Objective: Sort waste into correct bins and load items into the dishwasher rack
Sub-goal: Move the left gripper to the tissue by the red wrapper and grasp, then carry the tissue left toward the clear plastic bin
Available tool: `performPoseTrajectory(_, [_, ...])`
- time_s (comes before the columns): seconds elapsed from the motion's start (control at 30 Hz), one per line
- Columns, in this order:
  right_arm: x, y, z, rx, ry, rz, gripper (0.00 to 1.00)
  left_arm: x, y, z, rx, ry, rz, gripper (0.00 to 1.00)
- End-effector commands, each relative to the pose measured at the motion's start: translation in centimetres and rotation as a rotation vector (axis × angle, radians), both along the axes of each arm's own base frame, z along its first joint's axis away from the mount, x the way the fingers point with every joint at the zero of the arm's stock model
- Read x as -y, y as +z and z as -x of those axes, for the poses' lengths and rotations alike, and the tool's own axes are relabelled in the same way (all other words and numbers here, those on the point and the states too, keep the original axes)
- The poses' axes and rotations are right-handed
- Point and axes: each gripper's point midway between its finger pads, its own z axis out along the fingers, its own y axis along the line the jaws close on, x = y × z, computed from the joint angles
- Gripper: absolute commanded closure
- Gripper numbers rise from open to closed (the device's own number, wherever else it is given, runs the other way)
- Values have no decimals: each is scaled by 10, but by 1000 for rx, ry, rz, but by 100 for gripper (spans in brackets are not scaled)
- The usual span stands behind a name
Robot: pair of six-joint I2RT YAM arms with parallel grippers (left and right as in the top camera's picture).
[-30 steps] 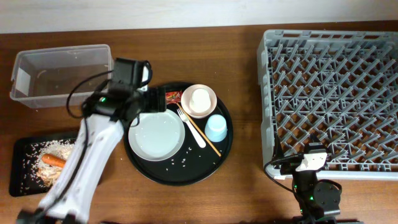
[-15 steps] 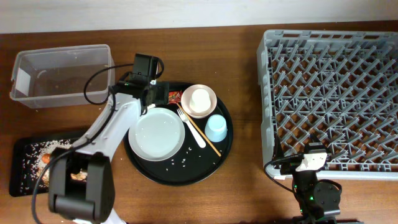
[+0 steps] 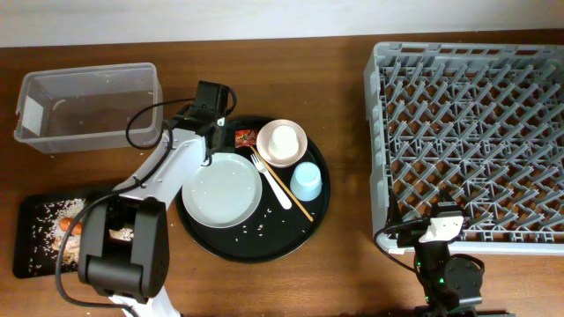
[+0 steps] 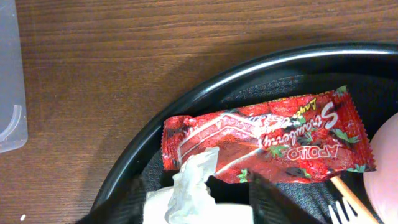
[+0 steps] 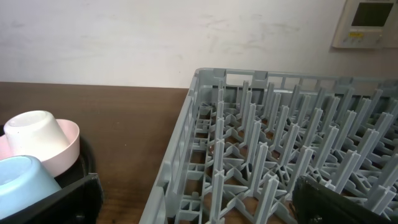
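red snack wrapper point(image 3: 245, 137) at 12 o'clock on the round black tray point(image 3: 256, 256)

overhead: the left end effector point(image 3: 214, 146) hangs over the tray's 11 o'clock rim, just beside the wrapper. on the tray, the plate point(image 3: 221, 189) lies at 9 o'clock. the pinkish bowl point(image 3: 300, 145) sits at 1 o'clock with the small white cup point(image 3: 283, 139) inside it. the light blue cup point(image 3: 306, 181) is at 3 o'clock, and the white fork point(image 3: 271, 180) and chopsticks point(image 3: 295, 201) lie between plate and cups. on the surface point(image 3: 344, 255), the clear tub point(image 3: 88, 106) sits at 10 o'clock. the shallow black tray point(image 3: 25, 260) at 8 o'clock holds rice scraps point(image 3: 53, 211) and the carrot point(image 3: 69, 227). the dishwasher rack point(image 3: 471, 132) fills 3 o'clock.

left wrist: the wrapper lies flat just inside the tray rim. a crumpled white tissue point(image 4: 186, 193) touches its 7 o'clock corner and fills the gap between the blurred fingers point(image 4: 273, 202). i cannot tell whether they pinch it.

right wrist: the right end effector point(image 5: 198, 186) is spread wide with nothing between its fingers. it reaches over the rack's near wall, with bowl and cups at 9 o'clock.
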Motion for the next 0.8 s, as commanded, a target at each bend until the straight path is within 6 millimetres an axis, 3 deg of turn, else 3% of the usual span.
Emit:
performPoseTrajectory(0.0, [2, -3, 0, -5, -5, 7, 1, 1, 1, -3, 4, 6, 1, 60])
performPoseTrajectory(0.3, [1, -3, 0, -5, -5, 7, 1, 0, -8, 1, -18, 6, -5, 60])
performPoseTrajectory(0.67, [1, -3, 0, -5, -5, 7, 1, 0, -10, 3, -29, 6, -8, 91])
performPoseTrajectory(0.77, [1, -3, 0, -5, -5, 7, 1, 1, 5, -2, 1, 6, 0, 98])
